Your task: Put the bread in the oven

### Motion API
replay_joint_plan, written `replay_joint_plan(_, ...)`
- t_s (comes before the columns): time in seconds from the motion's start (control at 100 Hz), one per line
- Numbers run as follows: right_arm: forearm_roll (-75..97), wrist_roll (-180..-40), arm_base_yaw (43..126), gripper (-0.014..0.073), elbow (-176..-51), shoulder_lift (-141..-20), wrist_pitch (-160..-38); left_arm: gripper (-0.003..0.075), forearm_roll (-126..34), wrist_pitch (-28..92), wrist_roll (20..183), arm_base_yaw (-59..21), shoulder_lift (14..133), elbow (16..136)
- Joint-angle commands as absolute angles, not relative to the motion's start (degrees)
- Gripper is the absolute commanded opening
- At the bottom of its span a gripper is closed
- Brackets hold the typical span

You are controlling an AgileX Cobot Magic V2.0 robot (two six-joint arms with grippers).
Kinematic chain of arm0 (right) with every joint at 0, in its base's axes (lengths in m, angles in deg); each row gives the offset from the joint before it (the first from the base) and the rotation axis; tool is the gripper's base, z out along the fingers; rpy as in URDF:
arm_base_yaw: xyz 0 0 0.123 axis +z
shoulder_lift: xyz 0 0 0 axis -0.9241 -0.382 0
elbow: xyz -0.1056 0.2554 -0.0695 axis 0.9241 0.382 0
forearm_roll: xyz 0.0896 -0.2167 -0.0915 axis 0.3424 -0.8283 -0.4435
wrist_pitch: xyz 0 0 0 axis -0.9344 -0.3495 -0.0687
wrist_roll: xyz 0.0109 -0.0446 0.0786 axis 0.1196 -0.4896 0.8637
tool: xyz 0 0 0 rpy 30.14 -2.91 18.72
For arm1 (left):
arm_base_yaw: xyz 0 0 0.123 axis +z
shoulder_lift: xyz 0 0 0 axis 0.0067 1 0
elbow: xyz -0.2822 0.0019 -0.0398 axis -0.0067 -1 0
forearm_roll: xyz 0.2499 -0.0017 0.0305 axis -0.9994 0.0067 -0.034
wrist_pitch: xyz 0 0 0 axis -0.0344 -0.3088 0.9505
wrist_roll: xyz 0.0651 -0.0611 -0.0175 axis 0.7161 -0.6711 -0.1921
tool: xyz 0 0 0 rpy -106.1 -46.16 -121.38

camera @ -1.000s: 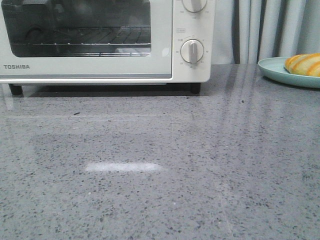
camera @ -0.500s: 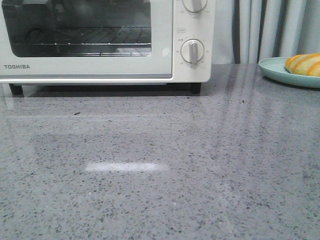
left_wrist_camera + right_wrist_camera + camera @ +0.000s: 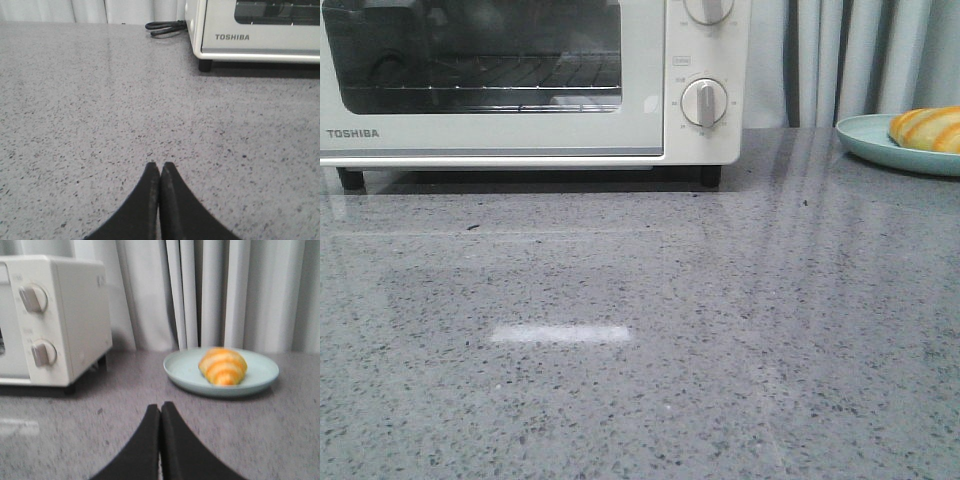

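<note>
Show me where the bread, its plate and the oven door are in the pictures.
bread [image 3: 223, 366]: right wrist view, middle of its striped top.
plate [image 3: 181, 371]: right wrist view, bare part beside the bread.
oven door [image 3: 520, 130]: front view, white frame below the window.

A pale blue plate [image 3: 260, 382] rests on the speckled grey counter [image 3: 640, 350] before grey curtains [image 3: 210, 290].
</note>
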State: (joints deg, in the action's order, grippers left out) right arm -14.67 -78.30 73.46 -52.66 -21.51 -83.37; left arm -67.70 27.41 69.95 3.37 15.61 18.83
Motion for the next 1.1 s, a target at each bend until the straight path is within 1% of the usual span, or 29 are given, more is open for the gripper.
replay_joint_plan(0.0, -13.5, -78.5, 73.0, -0.0069, -51.9, -20.2, -73.2, -0.0021, -62.6, 33.9, 69.4, 3.4, 13.8, 17.5)
replay_joint_plan(0.08, -11.7, -78.5, 73.0, -0.0069, -51.9, -20.2, -68.0, -0.0021, -52.2, 35.5, 69.4, 3.4, 13.8, 17.5)
replay_joint_plan(0.15, -11.6, -78.5, 73.0, -0.0069, -52.0, -20.2, -66.2, -0.0021, -41.7, 37.2, 69.4, 3.4, 13.8, 17.5)
replay_joint_plan(0.3, -9.2, -78.5, 73.0, -0.0069, -52.0, -20.2, -69.9, -0.0021, -22.4, 37.8, 69.4, 3.4, 13.8, 17.5)
replay_joint_plan(0.42, -4.8, -78.5, 73.0, -0.0069, -52.1, -20.2, -72.1, -0.0021, -13.0, 37.8, 69.4, 3.4, 13.8, 17.5)
replay_joint_plan(0.58, 1.2, -78.5, 73.0, -0.0069, -52.1, -20.2, -69.5, -0.0021, -11.5, 37.6, 69.4, 3.4, 13.8, 17.5)
replay_joint_plan(0.68, 6.4, -78.5, 73.0, -0.0069, -53.1, -20.2, -70.9, -0.0021, -10.8, 37.5, 69.4, 3.4, 13.8, 17.5)
replay_joint_plan(0.87, 6.5, -78.5, 73.0, -0.0069, -55.0, -20.2, -75.3, -0.0021, -10.0, 37.5, 69.4, 3.4, 13.8, 17.5)
replay_joint_plan(1.09, 6.5, -78.5, 73.0, -0.0069, -55.0, -20.2, -76.0, -0.0021, -10.0, 37.5, 69.5, 3.4, 13.8, 17.5)
